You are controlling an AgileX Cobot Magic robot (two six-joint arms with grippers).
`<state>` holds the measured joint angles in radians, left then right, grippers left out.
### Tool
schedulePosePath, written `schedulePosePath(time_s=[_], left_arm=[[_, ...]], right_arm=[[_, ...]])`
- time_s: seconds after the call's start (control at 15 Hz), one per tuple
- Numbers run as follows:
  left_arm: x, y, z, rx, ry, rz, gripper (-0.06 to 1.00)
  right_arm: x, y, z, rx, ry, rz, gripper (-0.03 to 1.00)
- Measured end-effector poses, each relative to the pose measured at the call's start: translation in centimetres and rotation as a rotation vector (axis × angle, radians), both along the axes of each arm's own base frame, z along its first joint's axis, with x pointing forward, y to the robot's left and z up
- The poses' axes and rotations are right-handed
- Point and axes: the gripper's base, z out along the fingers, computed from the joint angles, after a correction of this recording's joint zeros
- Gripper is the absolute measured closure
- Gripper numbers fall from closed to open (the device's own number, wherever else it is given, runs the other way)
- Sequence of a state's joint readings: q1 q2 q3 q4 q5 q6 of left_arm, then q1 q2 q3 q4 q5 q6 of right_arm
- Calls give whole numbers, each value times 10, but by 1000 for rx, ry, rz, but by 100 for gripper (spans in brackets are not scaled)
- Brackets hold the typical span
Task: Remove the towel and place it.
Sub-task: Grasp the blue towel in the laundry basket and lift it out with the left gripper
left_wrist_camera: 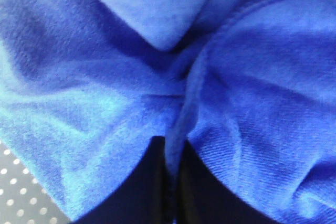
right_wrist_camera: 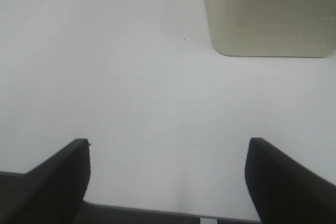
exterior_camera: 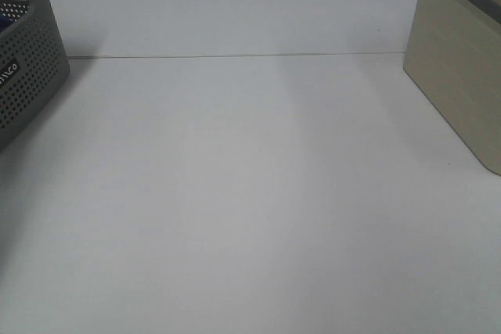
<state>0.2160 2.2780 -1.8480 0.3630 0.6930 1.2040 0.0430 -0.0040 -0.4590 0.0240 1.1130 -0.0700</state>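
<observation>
While the left pincer (left_wrist_camera: 170, 145) sits buried in the towel (left_wrist_camera: 105, 77), its two dark fingers (left_wrist_camera: 142, 187) stand almost together, pinched narrow on a fold of the blue cloth. A hemmed edge runs down into the slit between them. Towel fills nearly everything ahead of this pincer: plush, deep blue, bunched in soft ridges. One stitched border curves off from the pinch point and a paler flap lies further ahead. Beside one finger, just past the edge of the cloth, a patch of the basket (left_wrist_camera: 11, 184) shows, grey with rows of small holes. Cannot tell from the wrist view how much of the towel is lifted.

Right pincer (right_wrist_camera: 168, 182) is wide, fingers (right_wrist_camera: 58, 182) far apart, and the white table (right_wrist_camera: 131, 77) shows between and ahead of them. Box (right_wrist_camera: 268, 14), beige with a rounded corner, stands on the table ahead of this pincer and off to one side, well apart from both fingers.

High view: basket (exterior_camera: 31, 68) on the left pincer's side, dark grey, perforated, white lettering on its wall, a sliver of blue towel (exterior_camera: 5, 17) inside its rim. Box (exterior_camera: 454, 68) on the right pincer's side, with a darker rim. Table (exterior_camera: 250, 193) between them, white, a seam line towards the back wall. Towel is in the basket, in the left pincer's grip.
</observation>
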Motion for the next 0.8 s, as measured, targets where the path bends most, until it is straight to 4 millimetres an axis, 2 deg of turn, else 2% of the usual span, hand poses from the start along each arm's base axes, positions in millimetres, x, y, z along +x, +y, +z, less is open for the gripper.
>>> schedulePosePath(time_s=[0.13, 0.27, 0.4, 0.53, 0.6, 0.67, 0.73, 0.8], left_arm=[[-3, 0, 4, -1, 17, 12, 94], [-7, 0, 17, 2, 12, 21, 94], [-17, -2, 56, 13, -34, 35, 94], [-35, -5, 107, 7, -108, 72, 94], [-59, -12, 160, -25, -215, 117, 94], [-72, -15, 184, -42, -266, 132, 94], [-80, -18, 197, -50, -293, 139, 94], [-95, -22, 219, -73, -350, 148, 94]], right_arm=[[0, 0, 0, 0, 0, 0, 18], [0, 0, 0, 0, 0, 0, 18], [0, 0, 0, 0, 0, 0, 18], [0, 0, 0, 0, 0, 0, 18], [0, 0, 0, 0, 0, 0, 18], [0, 0, 0, 0, 0, 0, 18], [0, 0, 0, 0, 0, 0, 18], [0, 0, 0, 0, 0, 0, 18]])
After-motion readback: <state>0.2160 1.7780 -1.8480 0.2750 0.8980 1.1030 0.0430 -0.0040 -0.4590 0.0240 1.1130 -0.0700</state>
